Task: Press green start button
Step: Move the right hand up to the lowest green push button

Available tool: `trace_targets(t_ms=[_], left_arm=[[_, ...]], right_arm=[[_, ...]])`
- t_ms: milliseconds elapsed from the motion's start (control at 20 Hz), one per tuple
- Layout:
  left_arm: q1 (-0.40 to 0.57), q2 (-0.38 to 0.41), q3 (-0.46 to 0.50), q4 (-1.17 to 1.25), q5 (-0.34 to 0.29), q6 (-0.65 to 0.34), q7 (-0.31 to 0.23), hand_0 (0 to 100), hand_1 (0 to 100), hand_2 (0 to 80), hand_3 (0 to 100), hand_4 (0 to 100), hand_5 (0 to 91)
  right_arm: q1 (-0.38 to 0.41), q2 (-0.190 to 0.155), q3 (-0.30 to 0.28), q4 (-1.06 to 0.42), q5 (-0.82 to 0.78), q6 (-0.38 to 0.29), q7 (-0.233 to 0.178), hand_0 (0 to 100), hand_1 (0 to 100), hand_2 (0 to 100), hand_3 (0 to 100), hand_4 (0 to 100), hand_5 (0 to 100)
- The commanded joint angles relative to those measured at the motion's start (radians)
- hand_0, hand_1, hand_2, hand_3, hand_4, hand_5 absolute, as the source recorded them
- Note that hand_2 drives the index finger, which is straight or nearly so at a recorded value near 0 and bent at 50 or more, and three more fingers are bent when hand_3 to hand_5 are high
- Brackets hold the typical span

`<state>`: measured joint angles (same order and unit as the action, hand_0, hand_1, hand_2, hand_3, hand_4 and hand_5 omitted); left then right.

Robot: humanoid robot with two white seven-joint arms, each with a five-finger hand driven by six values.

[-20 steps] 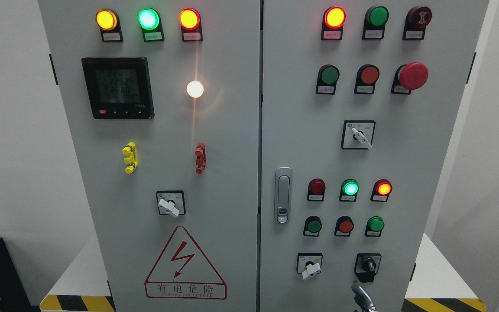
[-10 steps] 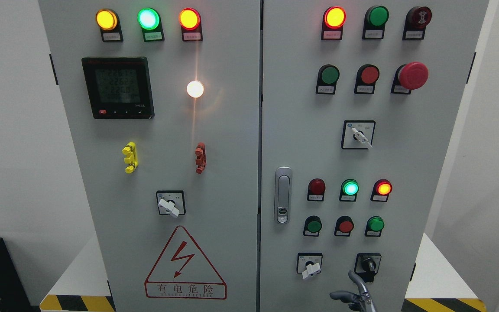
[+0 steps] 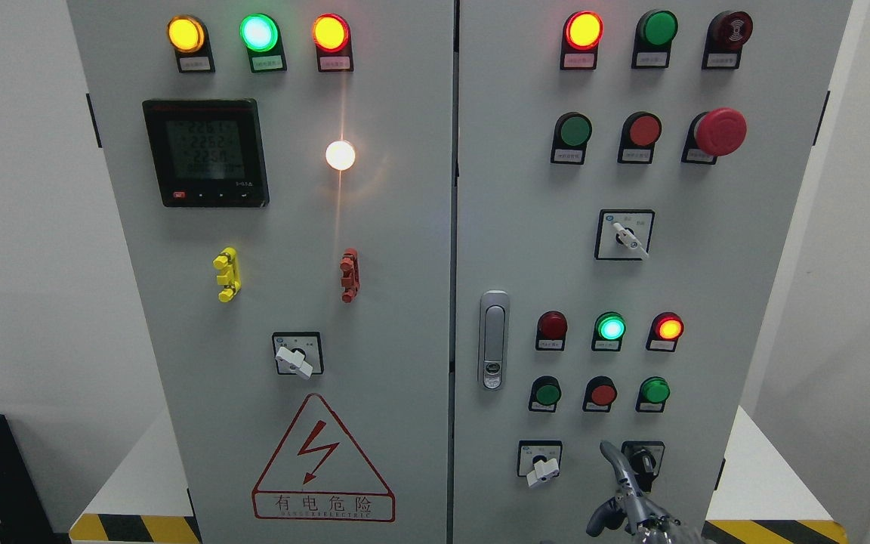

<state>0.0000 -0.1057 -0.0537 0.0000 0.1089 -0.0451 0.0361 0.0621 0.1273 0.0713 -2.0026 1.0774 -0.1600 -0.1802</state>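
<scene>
White walls flank a tall grey steel control cabinet [image 3: 374, 317] with two doors, and the task's thing sits on the right door: which of several round green push buttons is the start button cannot be read from the tiny labels. The nearest candidates to the hand are the green buttons in the lower row, one at the row's left end [image 3: 547, 394] and one at its right end [image 3: 655, 391], with a red button [image 3: 603, 394] between them; another green button [image 3: 575, 130] sits near the door's top edge. Each is a round cap with no long axis across the panel; its axis of travel points straight out of the door toward the camera. The right hand [image 3: 626, 499] shows at the door's bottom edge, holding nothing, one silver finger [image 3: 612, 458] extended upward and the others curled, beside a black rotary selector switch [image 3: 640, 459]. To press well, the fingertip should probably rise, centre on the cap and push squarely inward, clear of the red neighbour.
</scene>
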Motion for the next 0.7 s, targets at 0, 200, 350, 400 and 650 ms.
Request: trace_targets(t_ms=[0,200,350,400,650], left_arm=[[-0.023,0.000,0.000,-0.028,0.000,0.001,-0.001,12,56,0.0,0,0,0.0],[-0.023,0.000,0.000,-0.028,0.000,0.001,-0.001,12,56,0.0,0,0,0.0],[-0.023,0.000,0.000,-0.028,0.000,0.001,-0.001,12,56,0.0,0,0,0.0],[-0.023,0.000,0.000,-0.028,0.000,0.001,-0.001,12,56,0.0,0,0,0.0],[-0.023,0.000,0.000,-0.028,0.000,0.001,-0.001,12,56,0.0,0,0,0.0]], right_arm=[[-0.060,0.002,-0.048,0.111,0.108,-0.001,-0.004,35,33,0,90,85,97],[-0.091,0.003,-0.044,0.160,0.118,-0.001,-0.004,37,33,0,90,85,97],[-0.105,0.005,-0.035,0.185,0.119,-0.003,-0.004,38,33,0,90,85,97],[-0.113,0.005,-0.033,0.191,0.119,-0.003,-0.004,38,33,0,90,85,97],[-0.149,0.006,-0.013,0.225,0.121,-0.001,-0.002,39,33,0,90,85,97]])
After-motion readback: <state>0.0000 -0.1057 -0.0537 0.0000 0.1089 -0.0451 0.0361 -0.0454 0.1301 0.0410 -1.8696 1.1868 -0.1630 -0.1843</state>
